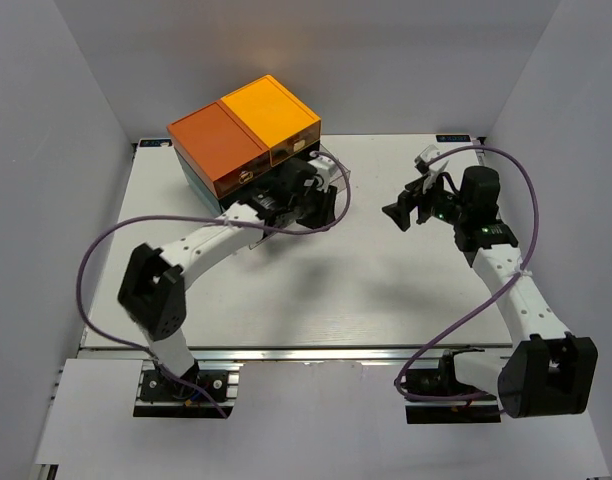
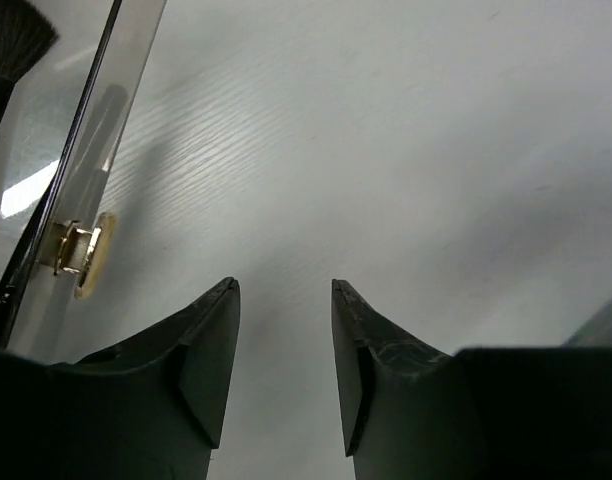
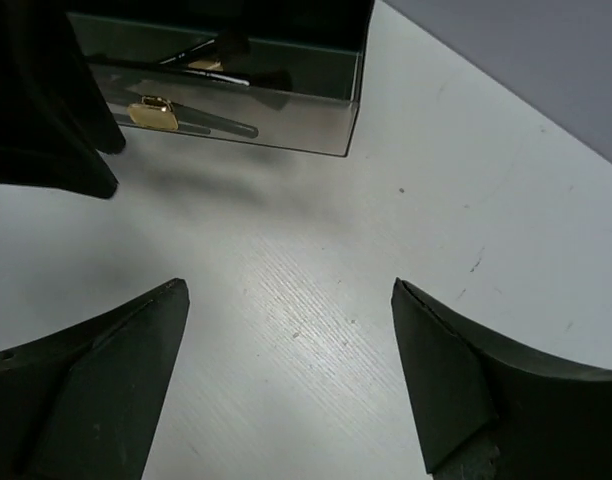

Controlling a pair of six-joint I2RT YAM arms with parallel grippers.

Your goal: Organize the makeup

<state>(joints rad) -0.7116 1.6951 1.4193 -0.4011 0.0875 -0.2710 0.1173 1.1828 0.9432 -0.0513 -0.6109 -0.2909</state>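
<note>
The only makeup in view is a pair of thin black-handled brushes [image 3: 224, 68] lying in a pulled-out drawer, behind its clear front with a gold knob [image 3: 153, 112]. A black brush head [image 2: 11, 45] shows behind the same clear drawer front [image 2: 81, 180]. My left gripper [image 2: 284, 285] hovers over bare table just right of that drawer, open, with nothing between its fingers. It sits by the box front [image 1: 324, 205]. My right gripper [image 3: 289, 285] stands wide open and empty above the table, facing the drawer from the right [image 1: 399, 213].
The big orange-topped dark-green drawer box [image 1: 244, 135] stands at the back left of the white table [image 1: 386, 290]. The left arm's dark wrist [image 3: 41, 110] is close in front of the drawer. Grey walls close in the sides and back.
</note>
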